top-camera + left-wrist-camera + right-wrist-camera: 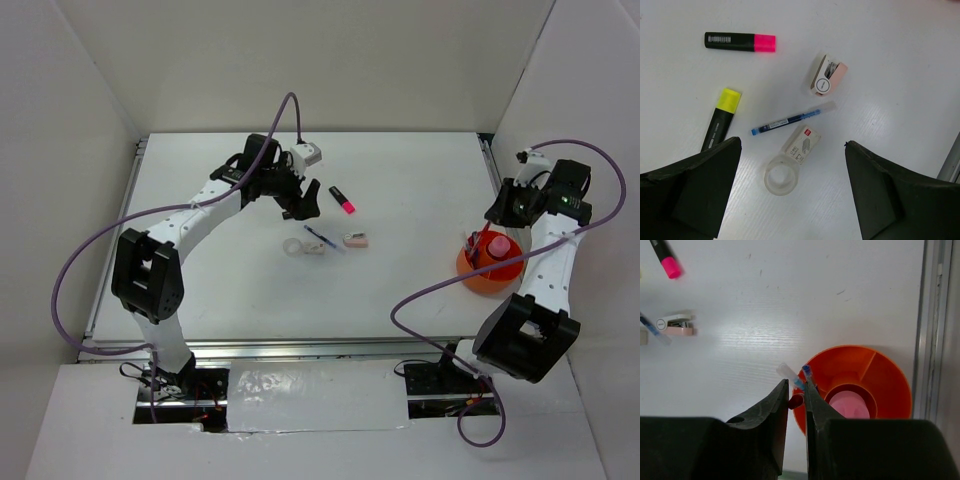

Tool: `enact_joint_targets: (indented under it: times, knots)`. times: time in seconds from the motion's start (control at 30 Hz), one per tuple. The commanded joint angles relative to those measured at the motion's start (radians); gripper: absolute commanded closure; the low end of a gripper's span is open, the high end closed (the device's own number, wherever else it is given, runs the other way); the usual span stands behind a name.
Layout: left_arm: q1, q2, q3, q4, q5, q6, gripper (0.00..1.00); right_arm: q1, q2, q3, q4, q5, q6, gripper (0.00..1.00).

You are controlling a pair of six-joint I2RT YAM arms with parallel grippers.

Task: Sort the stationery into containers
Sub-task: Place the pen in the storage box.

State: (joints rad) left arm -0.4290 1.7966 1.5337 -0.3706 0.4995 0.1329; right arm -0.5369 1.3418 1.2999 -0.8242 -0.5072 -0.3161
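My left gripper (300, 203) is open and empty, hovering over the loose stationery. In the left wrist view its gripper (792, 200) hangs high over the table, with a clear tape ring (782, 173) seen between its fingers. Beyond lie a blue pen (792, 118), a yellow-capped highlighter (720, 119) and a pink-capped highlighter (740, 42). My right gripper (796, 385) is over the left rim of the orange cup (885, 375). It is nearly closed, with a red pen end (796, 401) filling the gap. Blue pens (791, 375) stick up at its tips. A pink tube (850, 405) stands in the cup's centre.
A small white box with a red logo (803, 144) touches the tape ring. A pink-and-white mini stapler (827, 75) lies further off. The table's right metal rail (935, 325) runs close beside the cup. White walls enclose the table.
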Motion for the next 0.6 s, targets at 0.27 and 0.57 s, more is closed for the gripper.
enact_joint_targets:
  times: [0.27, 0.57]
  knots:
    - [-0.002, 0.011, 0.029, 0.033, 0.004, 0.025, 0.03, 0.029, -0.056, -0.054, 0.039, 0.073, -0.11, 1.0]
    - [-0.007, 0.014, 0.039, 0.016, -0.001, 0.034, 0.03, 0.041, -0.046, -0.047, 0.008, 0.059, -0.129, 0.97]
